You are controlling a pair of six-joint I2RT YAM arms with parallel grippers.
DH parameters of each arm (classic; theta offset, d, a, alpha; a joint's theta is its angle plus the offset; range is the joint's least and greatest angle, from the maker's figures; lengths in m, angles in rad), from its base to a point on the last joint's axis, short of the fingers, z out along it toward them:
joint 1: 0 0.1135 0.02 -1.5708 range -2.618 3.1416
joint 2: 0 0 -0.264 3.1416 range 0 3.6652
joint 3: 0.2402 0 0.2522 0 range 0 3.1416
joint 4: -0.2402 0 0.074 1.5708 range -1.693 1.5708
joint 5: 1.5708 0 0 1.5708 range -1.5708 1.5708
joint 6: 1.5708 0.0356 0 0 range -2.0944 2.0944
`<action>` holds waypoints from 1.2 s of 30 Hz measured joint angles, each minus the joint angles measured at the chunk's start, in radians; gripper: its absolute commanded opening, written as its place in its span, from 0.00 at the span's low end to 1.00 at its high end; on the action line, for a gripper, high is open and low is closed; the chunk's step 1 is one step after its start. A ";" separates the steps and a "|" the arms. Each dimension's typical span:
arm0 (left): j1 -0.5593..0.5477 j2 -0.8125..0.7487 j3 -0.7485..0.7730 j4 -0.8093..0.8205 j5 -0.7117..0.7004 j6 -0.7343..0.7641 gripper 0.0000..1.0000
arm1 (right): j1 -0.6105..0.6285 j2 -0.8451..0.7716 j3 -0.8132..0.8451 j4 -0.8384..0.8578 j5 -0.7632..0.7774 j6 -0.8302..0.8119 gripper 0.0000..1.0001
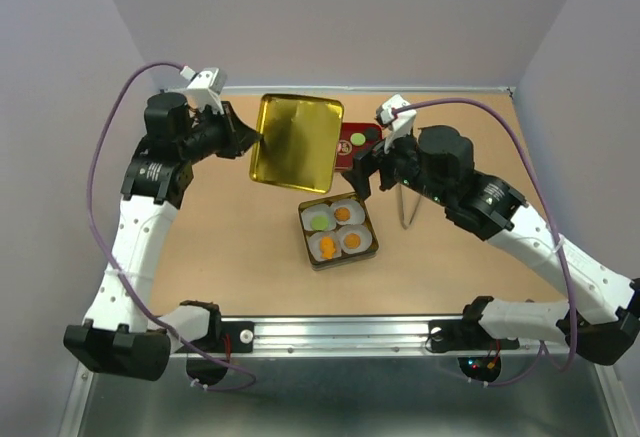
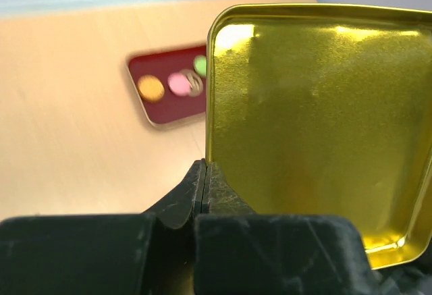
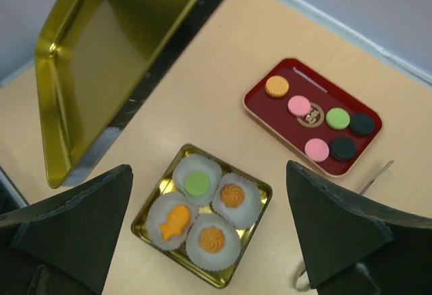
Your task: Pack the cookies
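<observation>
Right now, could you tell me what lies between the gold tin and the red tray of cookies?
Nothing does: the right wrist view shows only bare tabletop between the gold tin and the red tray.

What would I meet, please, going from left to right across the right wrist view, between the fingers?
Lid → tin → tray.

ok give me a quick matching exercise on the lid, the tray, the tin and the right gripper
Things:
1 gold lid
2 red tray
3 gold tin
4 right gripper

States:
a open, holding nothing
b four filled paper cups inside
c clamped by the left gripper
d six loose cookies on it

Pairs: 1-c, 2-d, 3-b, 4-a
</observation>
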 measured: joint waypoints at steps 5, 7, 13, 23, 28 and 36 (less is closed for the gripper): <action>-0.005 0.077 -0.018 -0.094 0.124 -0.078 0.00 | 0.049 0.008 -0.001 -0.071 0.109 -0.044 1.00; -0.005 0.085 -0.051 -0.103 0.169 -0.111 0.00 | 0.063 -0.002 -0.002 -0.080 0.167 -0.055 1.00; -0.009 0.076 -0.235 0.037 0.327 -0.277 0.00 | 0.071 -0.053 0.001 -0.087 0.240 0.018 1.00; -0.011 0.036 -0.385 0.348 0.506 -0.495 0.00 | 0.073 0.060 0.347 -0.232 0.266 0.389 1.00; -0.013 -0.034 -0.425 0.423 0.414 -0.509 0.00 | 0.073 0.093 0.572 -0.274 0.189 0.686 1.00; -0.020 -0.169 -0.492 0.625 0.085 -0.412 0.00 | 0.061 0.107 0.531 -0.228 -0.114 1.112 1.00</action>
